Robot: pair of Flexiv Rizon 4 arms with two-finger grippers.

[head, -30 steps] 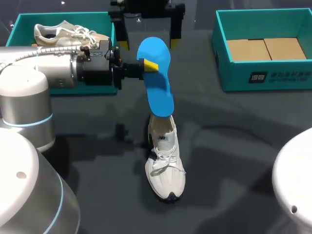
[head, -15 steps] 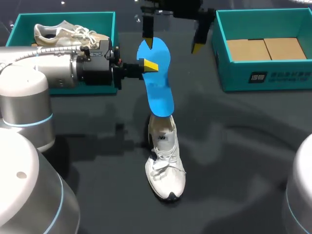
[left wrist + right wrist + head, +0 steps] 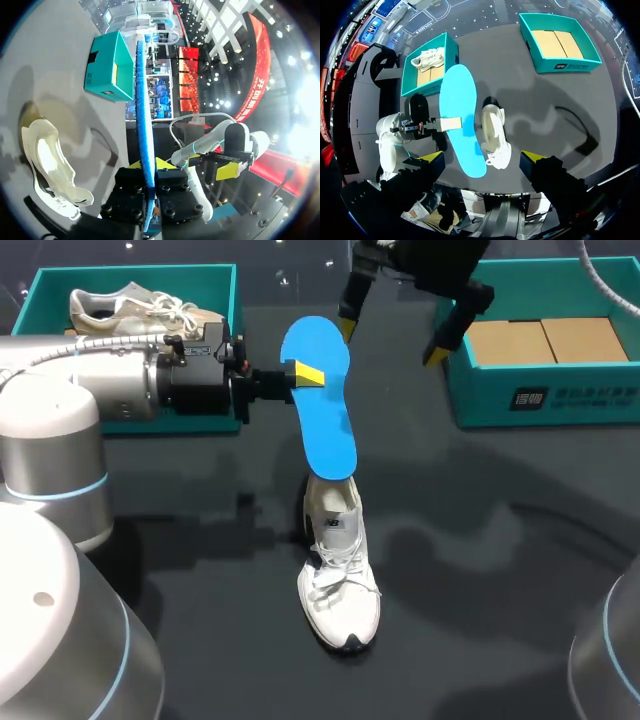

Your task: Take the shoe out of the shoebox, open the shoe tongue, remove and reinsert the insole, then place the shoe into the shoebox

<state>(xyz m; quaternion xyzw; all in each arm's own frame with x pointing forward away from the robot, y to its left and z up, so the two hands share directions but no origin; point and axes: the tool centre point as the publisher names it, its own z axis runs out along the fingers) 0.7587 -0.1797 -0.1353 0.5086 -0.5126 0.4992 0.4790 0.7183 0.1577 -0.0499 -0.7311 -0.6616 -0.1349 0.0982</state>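
Note:
My left gripper (image 3: 300, 373) is shut on the edge of a blue insole (image 3: 322, 405), holding it in the air above the table. From above, the insole's lower end overlaps the heel of a white shoe (image 3: 338, 570), which lies on the table with its toe toward the front. The left wrist view shows the insole (image 3: 144, 115) edge-on between its own gripper (image 3: 148, 165), well clear of the shoe (image 3: 50, 165). My right gripper (image 3: 392, 338) hangs open and empty at the back, tilted, between the insole and the right shoebox (image 3: 545, 390). The right wrist view looks down past its own gripper (image 3: 482, 157) on insole (image 3: 462, 117) and shoe (image 3: 495, 135).
The teal shoebox at the back left (image 3: 35, 295) holds a second white shoe (image 3: 140, 310). The teal shoebox at the back right has only cardboard (image 3: 545, 340) in it. The dark table (image 3: 500, 570) stretches to the right of the shoe.
My right gripper has swung from behind the insole to the right, toward the right shoebox, and has tilted. The left arm, insole and shoe have stayed where they were.

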